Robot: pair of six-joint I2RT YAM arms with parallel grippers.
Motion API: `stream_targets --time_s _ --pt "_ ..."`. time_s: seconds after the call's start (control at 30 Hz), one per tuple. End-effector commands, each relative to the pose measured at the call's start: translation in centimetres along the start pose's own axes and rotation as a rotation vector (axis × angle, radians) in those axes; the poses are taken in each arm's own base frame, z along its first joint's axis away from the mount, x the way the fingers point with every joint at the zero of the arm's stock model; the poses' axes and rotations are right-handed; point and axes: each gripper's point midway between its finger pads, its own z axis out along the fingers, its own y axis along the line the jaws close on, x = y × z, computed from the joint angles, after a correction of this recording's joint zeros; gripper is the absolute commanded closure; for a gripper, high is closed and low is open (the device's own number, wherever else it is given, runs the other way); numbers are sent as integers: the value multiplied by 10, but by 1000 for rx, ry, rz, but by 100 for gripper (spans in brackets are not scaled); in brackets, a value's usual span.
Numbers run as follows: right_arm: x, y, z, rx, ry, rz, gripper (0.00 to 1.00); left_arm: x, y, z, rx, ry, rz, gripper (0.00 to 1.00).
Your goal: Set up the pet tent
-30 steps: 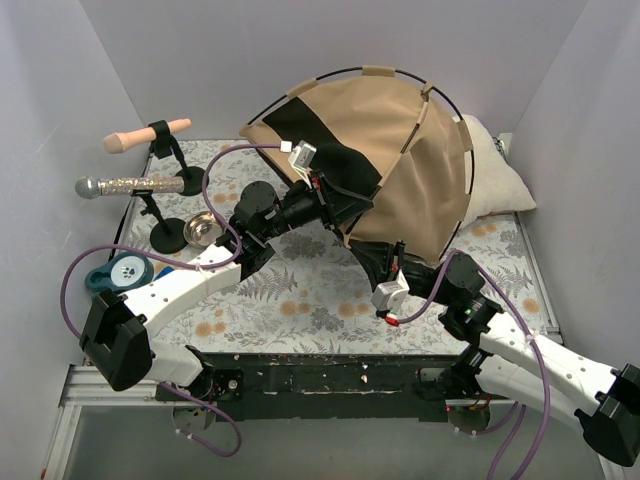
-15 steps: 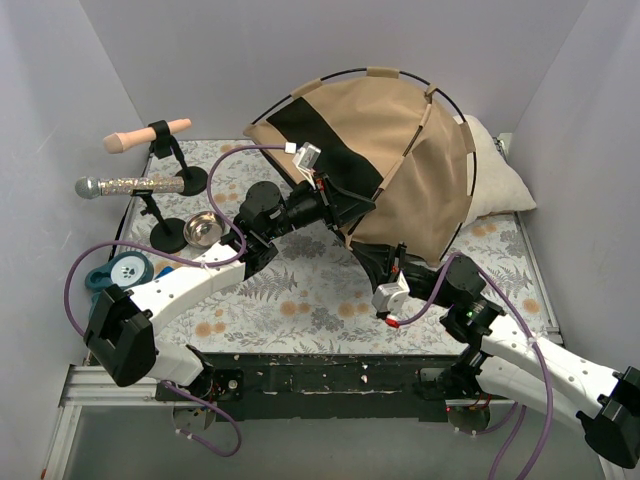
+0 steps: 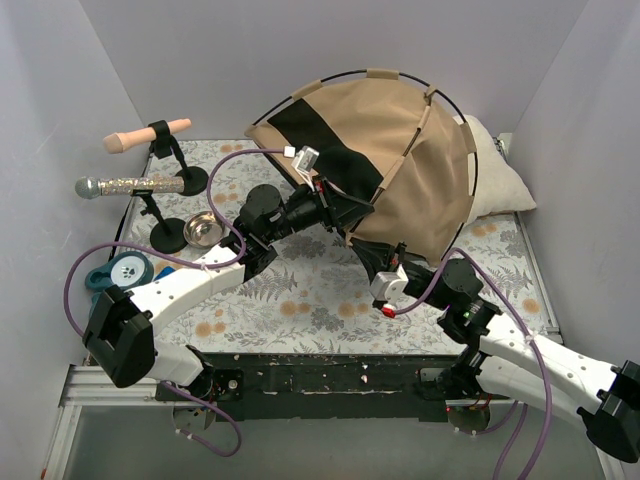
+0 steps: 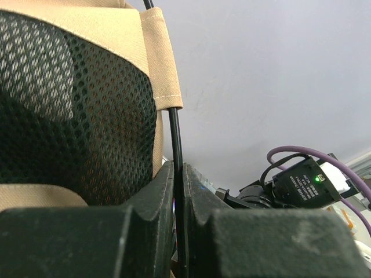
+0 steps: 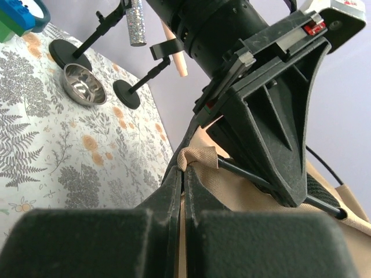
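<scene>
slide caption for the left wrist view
Left gripper shut on the thin black pole of the tan fabric pet tent.

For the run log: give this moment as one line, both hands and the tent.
left hand: shut on pole | right hand: shut on fabric edge | pet tent: domed, held by both hands

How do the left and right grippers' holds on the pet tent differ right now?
The left gripper is shut on a thin black pole beside the mesh panel; the right gripper pinches a tan fabric fold. From above, the left gripper meets the pet tent farther from the arm bases, the right gripper nearer them. Both are shut, holding the tent.
</scene>
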Motion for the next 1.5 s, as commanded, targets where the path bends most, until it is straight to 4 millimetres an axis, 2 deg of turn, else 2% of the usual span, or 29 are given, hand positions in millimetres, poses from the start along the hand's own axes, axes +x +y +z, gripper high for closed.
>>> stream_targets --time_s 0.0,0.17,0.2,0.27,0.33,0.4,0.53,0.67,0.73,0.8,0.87,0.93,1.03,1.17,1.2,1.3,1.4,1.47 --pt "-19 -49 1 211 -38 34 99 7 11 -8 -68 -1 -38 100" --pt "-17 -47 -1 216 -28 117 99 9 21 -9 -120 -7 -83 100" --pt "-18 -44 -2 203 -26 133 93 8 22 -9 -129 -13 -83 100" --pt "-16 -41 -4 187 -9 173 91 6 22 -8 -130 -18 -67 100" --pt "-13 -41 -6 181 27 219 83 7 23 -9 -131 -14 -62 100" --pt "-8 -37 -8 152 75 241 71 9 25 -11 -138 -5 -66 100" --pt "-8 -33 -16 100 127 241 59 11 28 -12 -139 7 -64 100" --pt "-9 -24 -25 18 164 202 43 9 28 -11 -127 13 -63 100" --pt "-7 -22 -29 -11 181 145 42 10 28 -11 -124 20 -66 100" --pt "-1 -25 -31 2 210 99 48 11 24 -11 -105 25 -64 100" --pt "6 -34 -32 53 239 68 53 11 22 -12 -96 31 -68 100" --pt "16 -48 -32 132 286 84 53 14 22 -13 -95 39 -69 100" --pt "25 -67 -34 227 341 181 50 14 22 -15 -101 41 -59 100" --pt "34 -82 -41 285 383 341 38 14 23 -15 -106 42 -55 100" --pt "35 -83 -43 271 389 373 35 13 23 -15 -106 38 -55 100" --pt "28 -64 -41 136 350 399 29 13 23 -14 -102 38 -60 100" --pt "24 -45 -40 39 286 321 35 12 20 -12 -92 40 -65 100" --pt "22 -39 -35 8 234 257 39 13 20 -12 -89 43 -70 100"
